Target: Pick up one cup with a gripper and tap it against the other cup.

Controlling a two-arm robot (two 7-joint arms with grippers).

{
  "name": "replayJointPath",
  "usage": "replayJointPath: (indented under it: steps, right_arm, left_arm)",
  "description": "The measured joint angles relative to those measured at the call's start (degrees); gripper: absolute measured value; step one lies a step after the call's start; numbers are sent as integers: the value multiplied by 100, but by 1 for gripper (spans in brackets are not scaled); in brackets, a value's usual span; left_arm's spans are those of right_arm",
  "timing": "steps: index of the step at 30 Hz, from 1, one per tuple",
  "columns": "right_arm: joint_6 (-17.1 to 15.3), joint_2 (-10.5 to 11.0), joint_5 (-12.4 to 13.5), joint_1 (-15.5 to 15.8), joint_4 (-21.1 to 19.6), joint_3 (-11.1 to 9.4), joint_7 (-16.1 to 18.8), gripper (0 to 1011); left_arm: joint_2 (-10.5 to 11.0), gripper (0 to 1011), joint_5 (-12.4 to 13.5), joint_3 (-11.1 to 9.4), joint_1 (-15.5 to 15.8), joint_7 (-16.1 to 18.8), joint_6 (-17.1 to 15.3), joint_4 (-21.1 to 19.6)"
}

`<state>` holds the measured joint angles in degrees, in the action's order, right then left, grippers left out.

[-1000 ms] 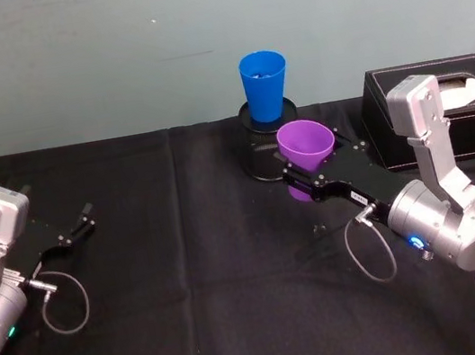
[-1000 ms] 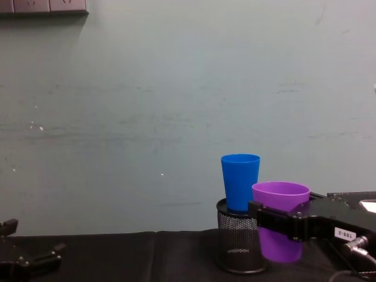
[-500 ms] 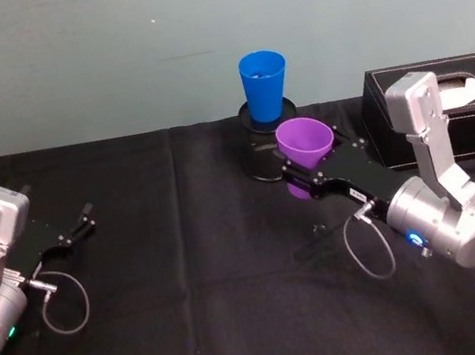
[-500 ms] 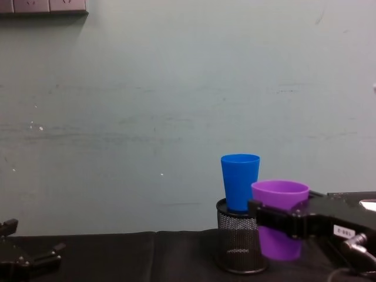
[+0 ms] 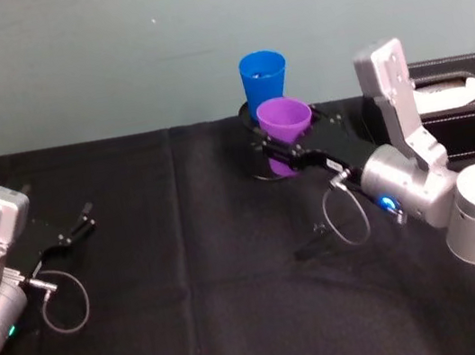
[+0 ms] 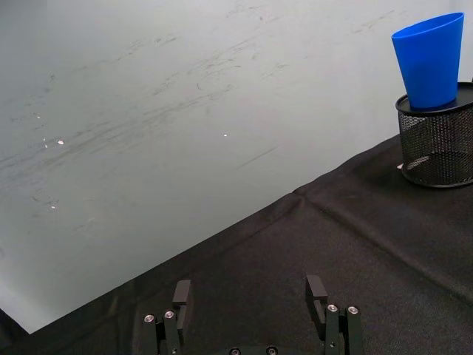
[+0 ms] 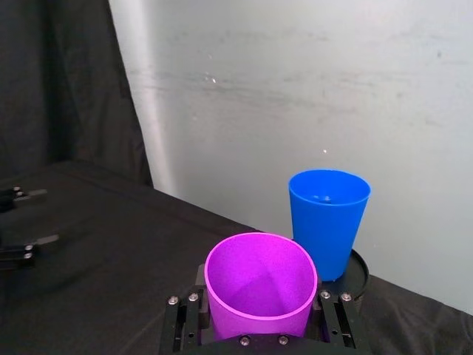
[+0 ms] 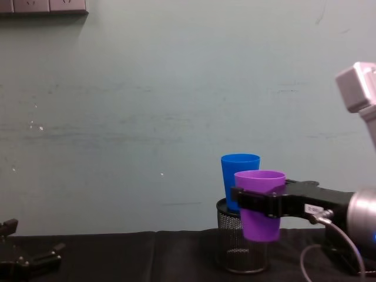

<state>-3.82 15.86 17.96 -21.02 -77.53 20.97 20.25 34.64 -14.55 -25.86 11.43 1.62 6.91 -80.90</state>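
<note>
The purple cup (image 5: 284, 119) is held upright off the table, with my right gripper (image 5: 275, 150) shut on its upper body. It hangs just in front of the blue cup (image 5: 263, 82), its rim lower than the blue rim. In the right wrist view the purple cup (image 7: 259, 285) sits between the black fingers (image 7: 183, 316), close to the blue cup (image 7: 327, 214); whether they touch I cannot tell. In the chest view the purple cup (image 8: 259, 200) overlaps the blue cup (image 8: 238, 167). My left gripper (image 5: 81, 224) rests open at the table's left side.
The blue cup stands on a black mesh holder (image 5: 258, 163) near the table's back edge. A black tissue box (image 5: 471, 102) sits at the back right, behind my right arm. A black cloth (image 5: 192, 285) covers the table, and a pale wall rises behind it.
My right gripper has carried the purple cup up, to the left and farther back, from beside the mesh holder to just in front of the blue cup. The left arm has not moved.
</note>
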Motion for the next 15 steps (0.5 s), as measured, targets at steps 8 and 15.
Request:
replayJointPath:
  steps: [8,15]
  right_arm:
    - [-219,-260,1,-418,554,10,-47,726]
    - [-225,-384,-48,-682,883,19,-74,726]
  left_arm:
    - [0,1000,0,0,0,0,0,0]
    - [0,1000,0,0,0,0,0,0]
